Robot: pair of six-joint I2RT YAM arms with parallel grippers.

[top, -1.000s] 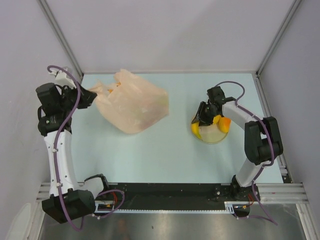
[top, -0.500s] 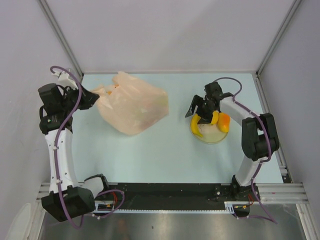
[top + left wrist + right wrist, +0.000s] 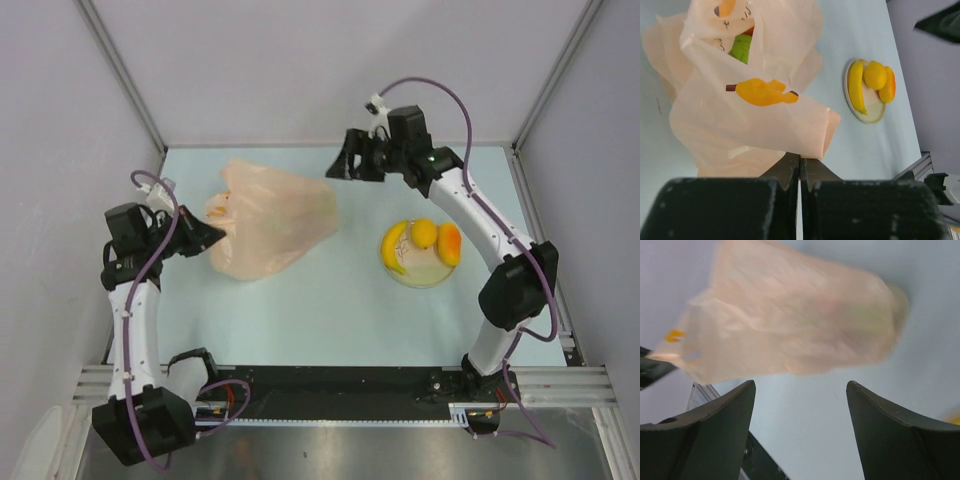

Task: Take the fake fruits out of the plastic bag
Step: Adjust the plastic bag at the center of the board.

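Note:
The peach plastic bag (image 3: 275, 215) lies on the table's left half. My left gripper (image 3: 213, 237) is shut on the bag's near left edge; in the left wrist view the jaws (image 3: 800, 159) pinch the film of the bag (image 3: 750, 120). A green apple (image 3: 741, 47) shows through the bag's mouth, with a bit of red beside it. My right gripper (image 3: 346, 166) is open and empty, in the air just right of the bag's far corner. It looks down on the bag (image 3: 800, 325), blurred. A banana (image 3: 395, 248), a lemon (image 3: 425, 233) and an orange fruit (image 3: 450, 243) lie on the plate.
The round cream plate (image 3: 425, 270) sits right of centre; it also shows in the left wrist view (image 3: 870, 114). Grey walls with metal posts close the back and sides. A black rail runs along the near edge.
My right gripper has left the plate and swung up and left to the bag's far corner, jaws open. The left gripper has moved nearer and rightward, dragging the bag's edge with it.

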